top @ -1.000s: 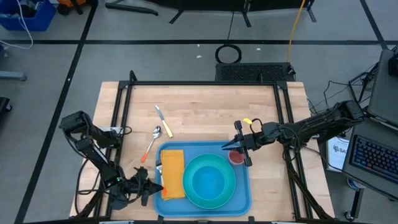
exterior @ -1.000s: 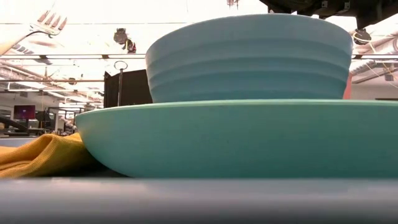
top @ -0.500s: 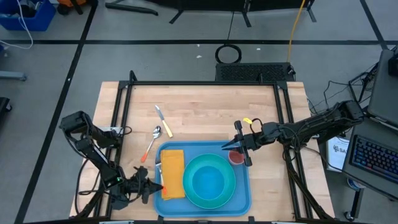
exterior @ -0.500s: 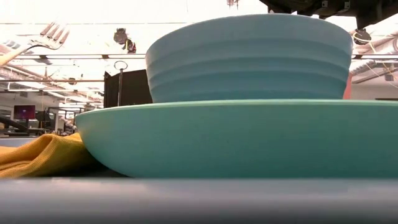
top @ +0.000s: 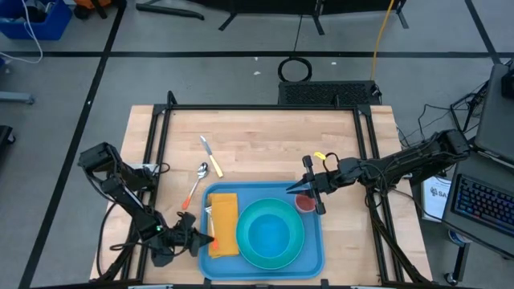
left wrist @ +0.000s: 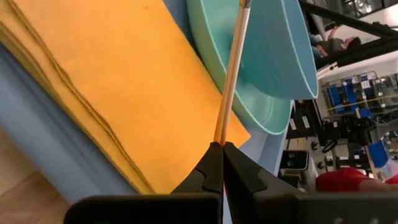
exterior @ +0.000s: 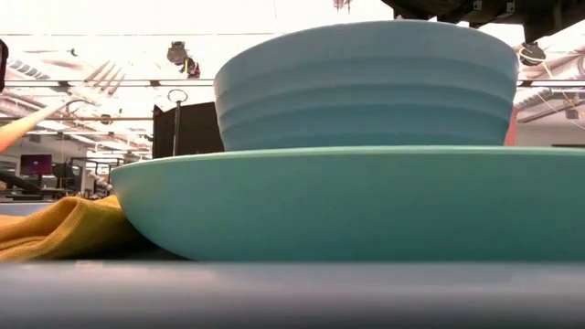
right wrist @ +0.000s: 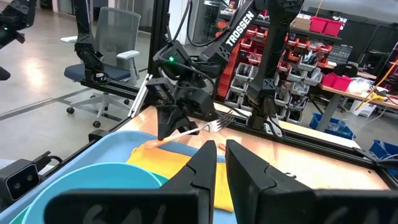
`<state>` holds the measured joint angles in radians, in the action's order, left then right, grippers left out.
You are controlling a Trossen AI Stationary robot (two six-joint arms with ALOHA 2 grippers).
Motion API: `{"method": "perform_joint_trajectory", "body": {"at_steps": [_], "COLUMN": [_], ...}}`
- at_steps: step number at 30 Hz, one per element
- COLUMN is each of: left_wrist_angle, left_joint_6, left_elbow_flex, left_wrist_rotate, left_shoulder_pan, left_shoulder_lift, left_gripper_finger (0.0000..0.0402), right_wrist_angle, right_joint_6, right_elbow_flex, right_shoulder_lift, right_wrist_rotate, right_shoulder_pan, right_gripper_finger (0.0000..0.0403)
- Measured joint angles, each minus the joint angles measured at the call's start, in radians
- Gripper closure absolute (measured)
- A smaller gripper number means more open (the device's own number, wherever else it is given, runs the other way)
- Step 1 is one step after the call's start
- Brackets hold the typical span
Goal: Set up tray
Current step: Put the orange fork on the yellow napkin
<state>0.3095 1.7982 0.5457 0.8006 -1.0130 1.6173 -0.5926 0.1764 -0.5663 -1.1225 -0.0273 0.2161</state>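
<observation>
At the near-left edge of the surface (top: 257, 132), the left gripper (top: 195, 240) is clenched on a fork (right wrist: 205, 127) w/ an orange handle, tines raised and pointing toward the far side, just over the tray (top: 309, 255) at its left side. Step in hand, by judgement: fork placement. Next move calls for carrying the fork over the yellow napkin (top: 222, 225) or beside it, lowering it flat, then releasing w/o dragging the cloth. The tray sits at the near centre of the surface and holds: the napkin along its left side; a turquoise plate (exterior: 302, 206) w/ a light-blue bowl (exterior: 366, 87) stacked on it in the middle; a small red cup (top: 306, 204) at the far-right corner. Right gripper (top: 315, 195) hangs at that cup, fingers nearly closed; it isn't gripping the cup. A spoon (top: 197, 181) and a knife (top: 210, 154) lie on the bare surface, apart from the tray, not yet placed
</observation>
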Motion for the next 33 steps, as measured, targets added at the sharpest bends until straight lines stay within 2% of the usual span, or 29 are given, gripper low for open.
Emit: {"method": "perform_joint_trajectory", "body": {"at_steps": [5,13,22,33], "left_wrist_angle": [-0.017,-0.046,-0.057,-0.073], "left_joint_6": [0.048,0.132,0.142,0.154], "left_elbow_flex": [0.0,-0.001,-0.001,0.0], "left_wrist_rotate": [-0.095,-0.137,-0.232,-0.258], "left_shoulder_pan": [0.015,0.034,0.073,0.082], "left_shoulder_lift": [0.0,0.0,0.0,0.0], "left_gripper_finger": [0.0401,0.0401,0.0401,0.0401], "right_wrist_angle": [0.0,0.0,0.0,0.0], "right_joint_6": [0.0,0.0,0.0,0.0], "right_elbow_flex": [0.0,0.0,0.0,0.0], "right_shoulder_lift": [0.0,0.0,0.0,0.0], "right_wrist_rotate": [0.0,0.0,0.0,0.0], "right_shoulder_pan": [0.0,0.0,0.0,0.0], "right_gripper_finger": [0.0374,0.0374,0.0374,0.0374]}}
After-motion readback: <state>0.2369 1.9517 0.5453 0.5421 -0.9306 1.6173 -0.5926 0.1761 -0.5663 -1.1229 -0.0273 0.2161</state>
